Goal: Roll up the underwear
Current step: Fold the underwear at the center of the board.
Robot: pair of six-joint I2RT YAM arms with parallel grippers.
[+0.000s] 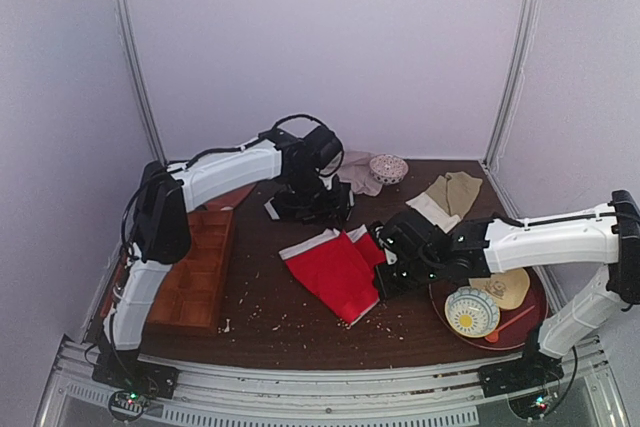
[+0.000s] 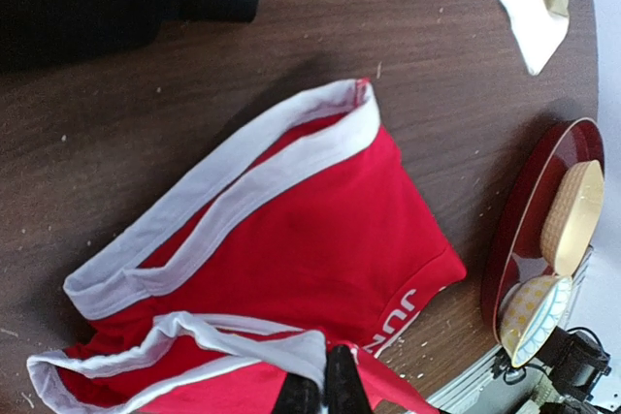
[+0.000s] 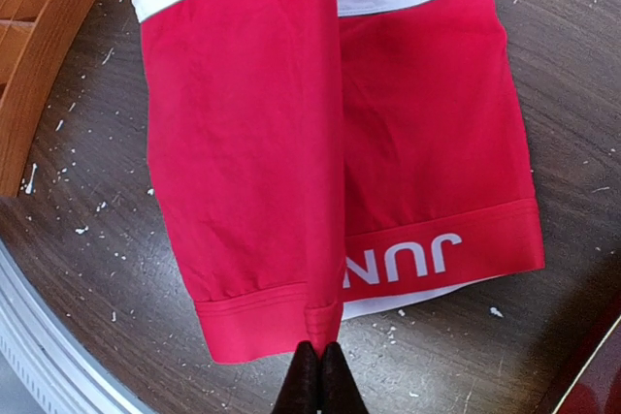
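The underwear (image 1: pixel 335 272) lay spread near the middle of the table (image 1: pixel 300 339), between the tray (image 1: pixel 195 267) on the left and the plate (image 1: pixel 525 335) on the right. Pale crumbs (image 1: pixel 265 312) were scattered around it.

The right gripper (image 3: pixel 315 380) was at the garment's right corner. Its jaws were pressed tight together on a fold of red cloth, at the end where the white letters "JUN" showed. That fold stood up off the table as a ridge and ran away from the fingers towards the white bands at the far end.

The left gripper (image 2: pixel 325 390) was closed too. In its own camera a white band was drawn up to the fingertips, so it looked to be pinching that edge. From above, its tips were hidden under the wrist, at the far side of the underwear.

A black cloth (image 2: pixel 107 2) lay just beyond it. A beige garment (image 1: pixel 450 195) lay well off to the right, and a bowl (image 1: pixel 472 312) sat on the plate.
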